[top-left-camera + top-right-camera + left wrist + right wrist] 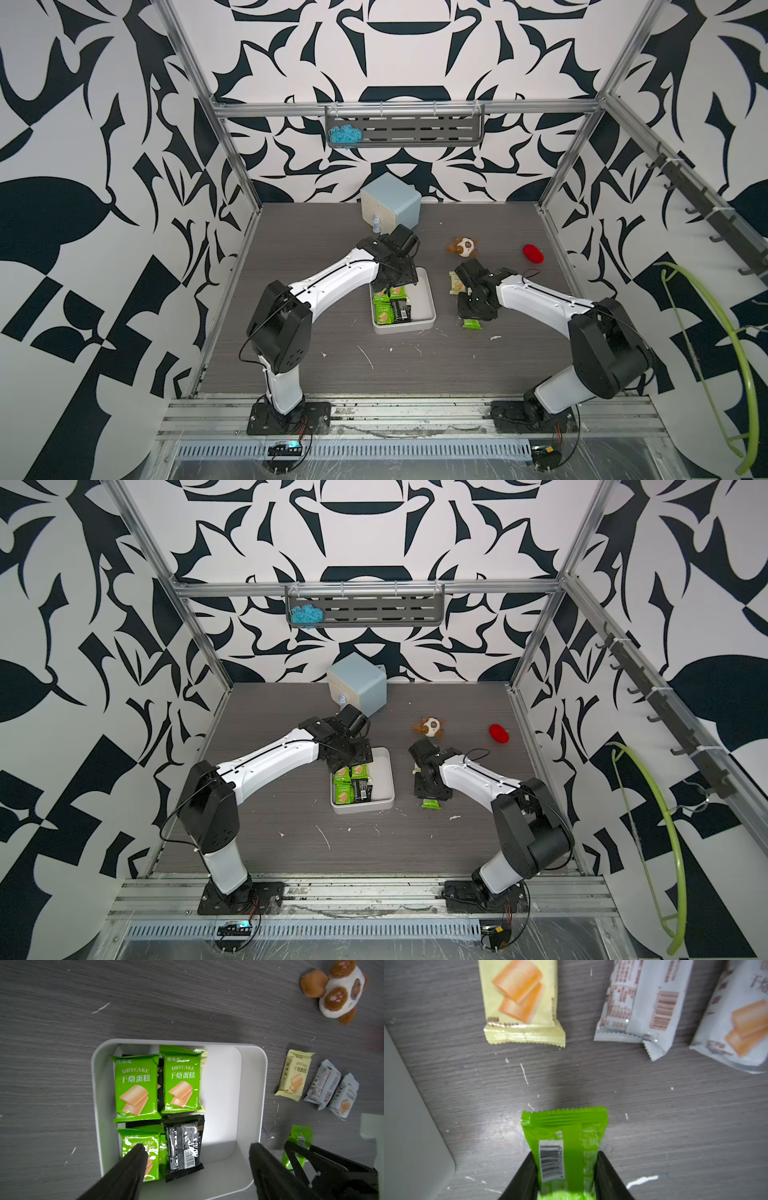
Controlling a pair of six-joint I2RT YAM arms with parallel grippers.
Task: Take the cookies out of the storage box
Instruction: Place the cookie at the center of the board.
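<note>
Storage box [252,1084]: smooth off-white plastic, rounded corners, low walls, on grey woodgrain tabletop [52,1064]. Cookies [137,1086] inside: glossy foil packets, crimped zigzag ends, green and black, stacked along one wall, long axes parallel to it. Left fingers [133,1163] apart above them. Right fingers [608,1172] clamped on a green packet [571,1147] just outside the box, barcode up, long axis in line with the fingers. Wrist views show a pale yellow packet [521,1001] and two white packets [639,1005] flat beside the box; in both top views the right arm [536,299] covers the white ones.
</note>
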